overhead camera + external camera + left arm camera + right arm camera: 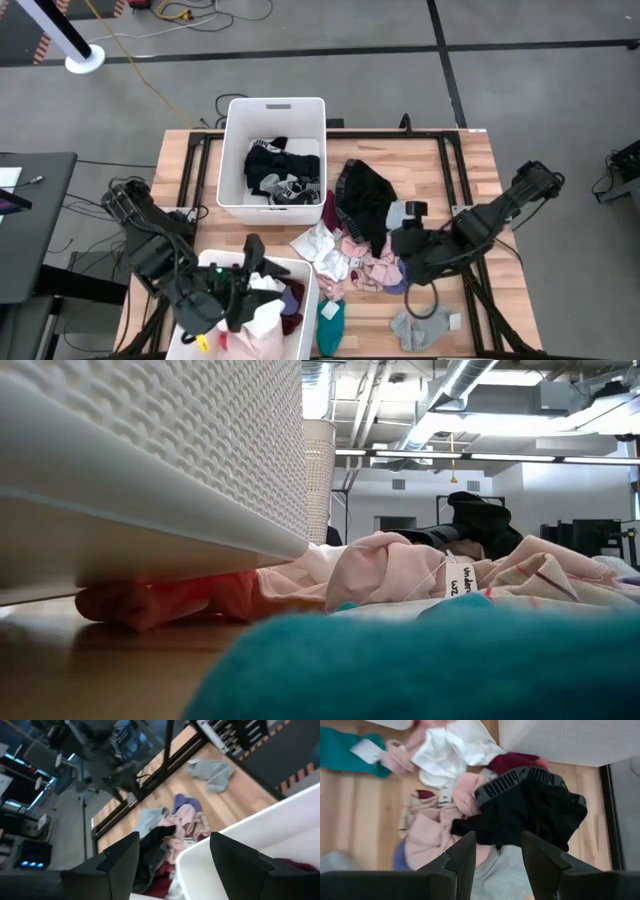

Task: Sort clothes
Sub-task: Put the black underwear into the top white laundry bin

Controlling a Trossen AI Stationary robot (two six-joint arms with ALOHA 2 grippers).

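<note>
The clothes (360,235) lay in a loose heap on the wooden desk (470,190), right of centre, to the right of the two white bins. A black garment with a ribbed waistband (525,807) sat on the far side of the heap; pink pieces (427,837) and a white piece (452,750) lay beneath and beside it. A teal sock (331,322) lay at the near edge, and a grey garment (425,325) lay apart to the near right. The far bin (275,110) held black and patterned items; the near-left bin (300,275) held white and maroon items.

The right gripper (492,852) hovered over the heap near the black garment, fingers parted and holding nothing. The left gripper (175,855) hung above the near-left bin, fingers likewise apart and empty.

Handling judgement: the fabric appeared light, limp and prone to snagging neighbouring pieces. A pinch on a raised fold, or on the firmer waistband, would likely separate one item cleanly; a deep grasp risked lifting several.

The desk had a pale wood-plank top on a black frame. Beyond it was a grey concrete floor with trailing cables, and exposed ceiling ducting showed in the low view.
</note>
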